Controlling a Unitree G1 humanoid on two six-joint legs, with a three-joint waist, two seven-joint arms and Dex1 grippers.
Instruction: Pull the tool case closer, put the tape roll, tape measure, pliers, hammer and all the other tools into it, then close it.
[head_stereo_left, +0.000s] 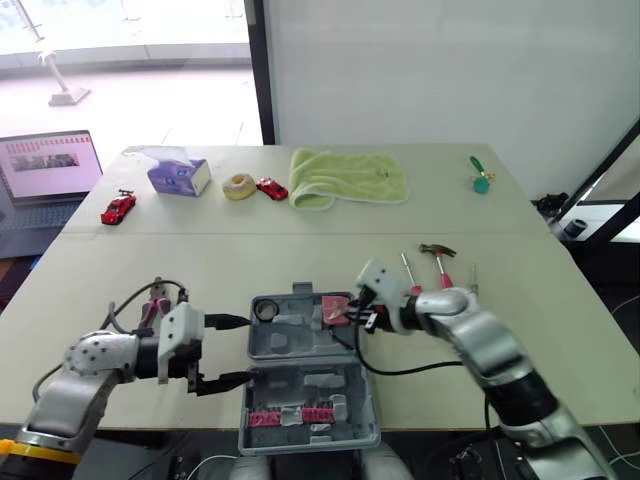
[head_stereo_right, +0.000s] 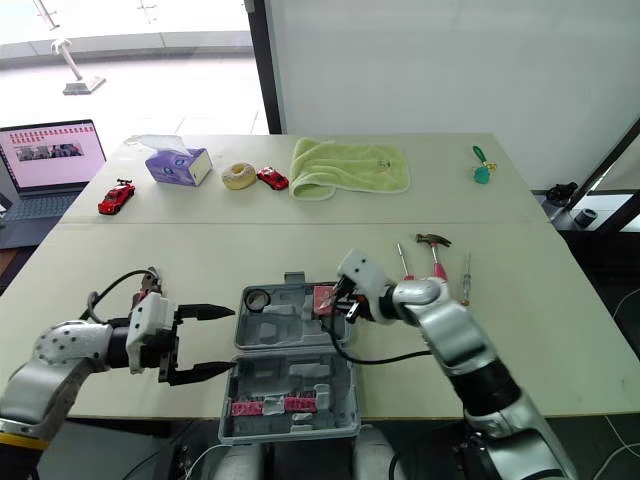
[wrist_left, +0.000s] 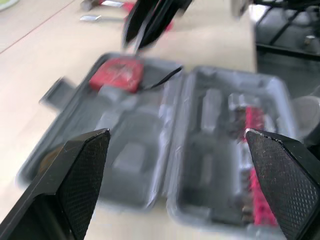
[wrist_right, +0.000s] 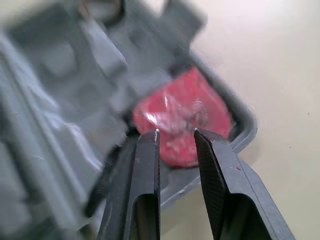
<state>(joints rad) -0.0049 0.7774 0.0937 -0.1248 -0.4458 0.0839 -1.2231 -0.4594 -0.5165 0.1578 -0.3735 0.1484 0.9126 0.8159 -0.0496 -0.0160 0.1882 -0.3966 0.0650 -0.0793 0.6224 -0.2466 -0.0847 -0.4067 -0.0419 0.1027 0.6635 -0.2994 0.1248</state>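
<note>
Right wrist view: pincer (wrist_right: 176, 133) nr case (wrist_right: 60, 90)

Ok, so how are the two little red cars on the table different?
The left car stands alone near the laptop; the right car sits between the tape roll and the towel. The left car looks a bit bigger and has a black wing on its back; the right car shows none. Both are red toy cars, far from the tool case.
</note>
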